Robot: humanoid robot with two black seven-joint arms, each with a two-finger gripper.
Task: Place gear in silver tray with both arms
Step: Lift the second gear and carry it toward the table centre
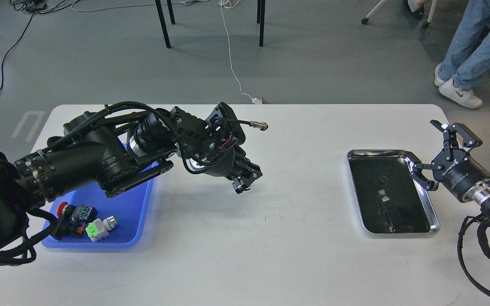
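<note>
The table (245, 255) carries 2 trays. The silver tray (434, 221) lies just left of the right gripper (430, 155), long axis running away from the robot, slightly slanted. Right fingers stand wide, holding nothing. The left gripper (245, 182) points down over bare table right of the blue tray (136, 212); its spread cannot be told. No gear is identifiable; a small dark speck sits in the silver tray. Judgement: confirm the grasp before carrying across.

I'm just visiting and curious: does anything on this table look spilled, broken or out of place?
Nothing stands out. The silver tray lies flat, the blue tray keeps its small parts inside, and nothing is spilled on the white table.
</note>
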